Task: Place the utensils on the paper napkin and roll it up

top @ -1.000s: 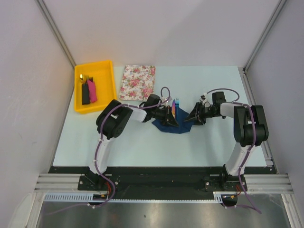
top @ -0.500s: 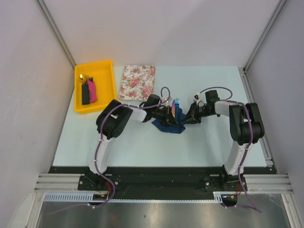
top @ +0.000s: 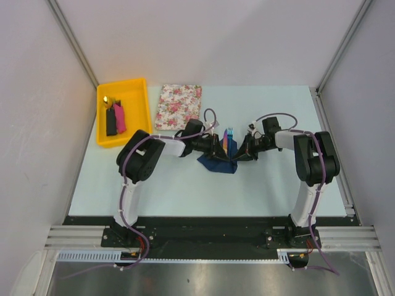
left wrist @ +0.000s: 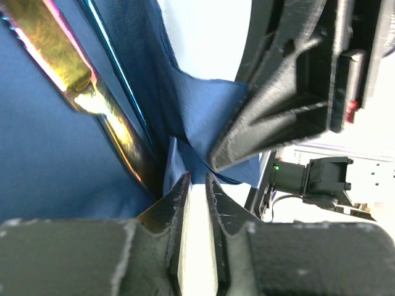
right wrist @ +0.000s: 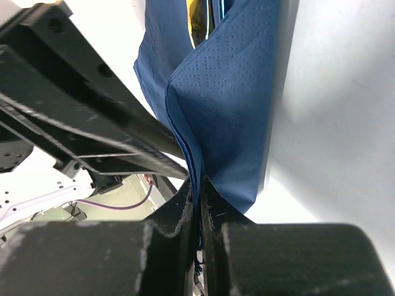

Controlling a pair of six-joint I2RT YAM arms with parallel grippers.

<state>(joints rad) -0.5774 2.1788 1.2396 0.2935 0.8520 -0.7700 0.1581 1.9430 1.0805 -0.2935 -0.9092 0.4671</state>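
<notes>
The dark navy paper napkin lies bunched in mid-table, folded up around the utensils, which stick out at its top. In the left wrist view a shiny gold utensil rests on the napkin. My left gripper is at the napkin's left side, jaws slightly open, with the napkin's fabric right at their tips. My right gripper is at the right side, shut on a raised fold of the napkin. Its black body fills the upper right of the left wrist view.
A yellow bin at the back left holds a black block and a pink block. A pink-and-white floral mat lies beside it, just behind the left arm.
My right gripper has moved left to the napkin and shut on its fold. My left gripper's jaws have parted a little, and its arm has shifted slightly left.
</notes>
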